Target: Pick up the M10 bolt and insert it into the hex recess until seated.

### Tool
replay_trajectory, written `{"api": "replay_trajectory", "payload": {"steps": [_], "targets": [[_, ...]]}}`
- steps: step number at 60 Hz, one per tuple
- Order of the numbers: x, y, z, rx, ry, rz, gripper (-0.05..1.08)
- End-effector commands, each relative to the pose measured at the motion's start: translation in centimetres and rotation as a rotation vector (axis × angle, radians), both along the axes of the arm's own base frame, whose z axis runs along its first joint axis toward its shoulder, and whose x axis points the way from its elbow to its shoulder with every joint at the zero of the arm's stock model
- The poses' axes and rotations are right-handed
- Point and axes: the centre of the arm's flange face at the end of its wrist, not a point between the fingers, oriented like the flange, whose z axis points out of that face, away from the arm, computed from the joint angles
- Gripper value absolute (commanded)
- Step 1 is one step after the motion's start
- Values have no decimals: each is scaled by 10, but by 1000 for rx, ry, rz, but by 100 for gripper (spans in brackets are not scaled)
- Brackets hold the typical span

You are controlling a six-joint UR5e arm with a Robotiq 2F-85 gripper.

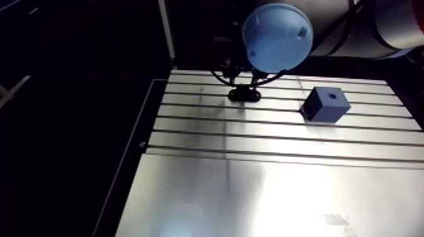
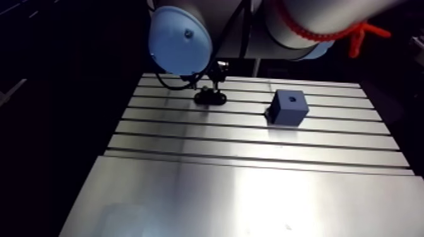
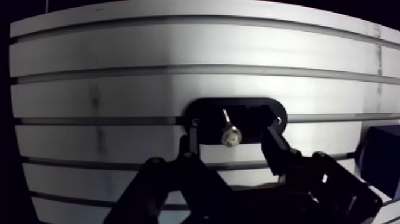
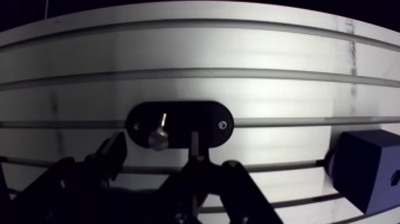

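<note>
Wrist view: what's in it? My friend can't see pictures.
The robot's open hand straddles a silver bolt, not touching it. The bolt sits in a black oval holder on the slotted table; a blue block sits off to one side.

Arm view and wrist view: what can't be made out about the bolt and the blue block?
Bolt: in the arm view, too small and dark against its black holder.
Blue block: in the wrist view, cut off by the picture's edge.
Recess: in the arm view, too small to tell its shape.
</note>
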Motion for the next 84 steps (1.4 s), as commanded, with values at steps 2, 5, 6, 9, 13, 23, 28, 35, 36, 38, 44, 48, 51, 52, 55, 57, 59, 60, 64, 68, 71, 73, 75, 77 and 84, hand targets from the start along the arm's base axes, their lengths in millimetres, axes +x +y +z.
{"api": "replay_trajectory", "payload": {"steps": [2, 5, 6, 9, 13, 23, 28, 35, 36, 38, 44, 48, 51, 52, 55, 57, 59, 60, 64, 68, 71, 73, 75, 77, 84], "targets": [[-1, 0, -1, 0, -1, 0, 43], [-1, 0, -1, 0, -1, 0, 44], [-1, 0, -1, 0, -1, 0, 45], [-1, 0, -1, 0, 0, 0, 46], [-1, 0, 0, 0, 1, 0, 48], [-1, 0, 0, -2, 0, 0, 51], [-1, 0, 0, -2, 0, 0, 52], [-1, 0, -1, 0, -1, 0, 55], [-1, 0, -1, -1, -1, 0, 55], [-1, 0, -1, -1, -1, 0, 55], [-1, 0, -1, -2, -1, 0, 57], [-1, 0, -1, -2, -1, 0, 59], [-1, 0, -1, -2, -1, 0, 59], [-1, 0, -1, -2, -1, 0, 60], [-1, 0, -2, -2, -3, 0, 61], [-1, 0, -2, -2, -3, 0, 62], [-1, 0, -3, -1, -4, 0, 62], [-1, 0, -3, -1, -4, 0, 62], [-1, 1, -3, -1, -4, -1, 63], [-1, 0, -4, -1, -6, 0, 63], [-1, 0, -4, -1, -6, 0, 65], [-1, 0, -4, -1, -6, 0, 66], [-1, 0, -4, -1, -6, 0, 66], [-1, 0, -4, -1, -6, 0, 66], [-1, 0, -5, 0, -7, 0, 69]]}}
